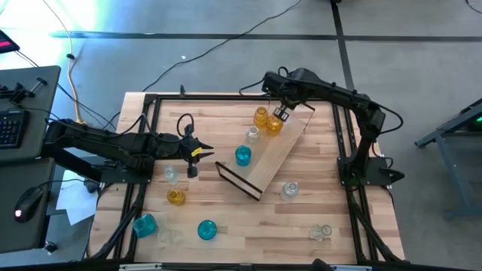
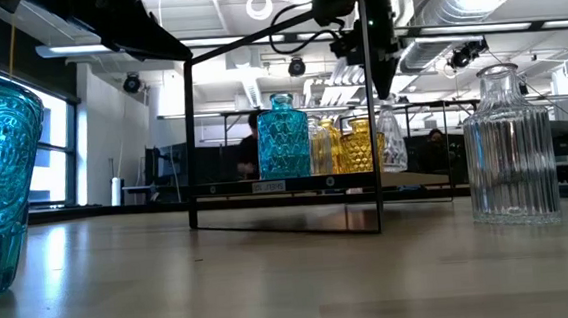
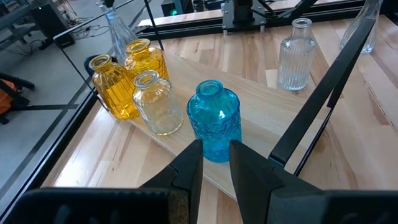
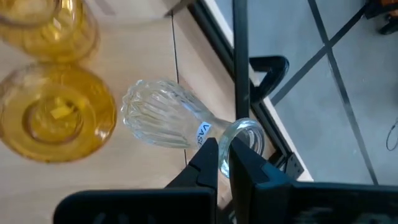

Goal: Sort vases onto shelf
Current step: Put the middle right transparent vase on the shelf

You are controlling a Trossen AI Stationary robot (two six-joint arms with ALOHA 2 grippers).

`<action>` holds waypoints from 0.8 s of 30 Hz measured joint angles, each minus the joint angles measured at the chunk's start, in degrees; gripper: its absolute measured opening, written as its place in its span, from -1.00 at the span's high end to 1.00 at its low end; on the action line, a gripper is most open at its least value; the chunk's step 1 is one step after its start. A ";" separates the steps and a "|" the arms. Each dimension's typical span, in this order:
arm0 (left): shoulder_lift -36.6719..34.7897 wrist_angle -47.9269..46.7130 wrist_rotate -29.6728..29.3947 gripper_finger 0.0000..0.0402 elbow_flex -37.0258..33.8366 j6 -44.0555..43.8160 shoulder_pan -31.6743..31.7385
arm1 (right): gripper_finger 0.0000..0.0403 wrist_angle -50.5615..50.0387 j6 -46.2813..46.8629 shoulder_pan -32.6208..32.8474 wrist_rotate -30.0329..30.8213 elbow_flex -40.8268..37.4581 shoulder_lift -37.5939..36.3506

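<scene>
Right gripper [image 4: 225, 163] pinches the rim of a clear vase [image 4: 168, 121], fingers clamped on the glass lip. That vase hangs tilted, its long axis slanting from the held mouth down toward the shelf [image 1: 290, 143], its ribbed body just beside two amber vases [image 1: 260, 117] at the shelf's far end, near the table's [image 1: 226, 120] far edge.

On the shelf, which lies diagonally across the table's middle, four vases stand upright with mouths up: the two amber ones, a clear one [image 1: 252, 135] next along, then a teal one [image 1: 242, 156] toward the near end. Bare board remains on the shelf's right half and at its near end by the black wire frame [image 1: 237, 181].

Left gripper [image 3: 215, 163] hovers over the table left of the shelf, empty, its fingers a little apart and pointed at the teal vase.

Loose vases stand upright off the shelf: a ribbed clear one [image 1: 290, 190] just right of the shelf's near end, an amber one [image 1: 176, 197] and a small clear one [image 1: 171, 175] near the left gripper, two teal ones [image 1: 206, 229] toward the near edge, and a clear one [image 1: 320, 232] by the near right corner.
</scene>
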 joint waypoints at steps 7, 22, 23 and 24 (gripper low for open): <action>-0.02 0.01 0.00 0.64 0.00 0.04 0.00 | 1.00 3.43 -1.85 -0.75 0.00 0.00 0.00; 0.00 0.01 -0.02 0.64 0.00 0.17 0.00 | 1.00 8.50 -3.83 -1.17 -0.67 0.00 0.00; -0.02 0.00 -0.02 0.64 0.00 0.17 0.00 | 1.00 8.82 -3.83 -1.17 -0.87 0.00 0.03; -0.02 0.01 -0.02 0.64 0.00 0.17 -0.01 | 1.00 9.14 -3.90 -1.17 -1.07 0.00 0.14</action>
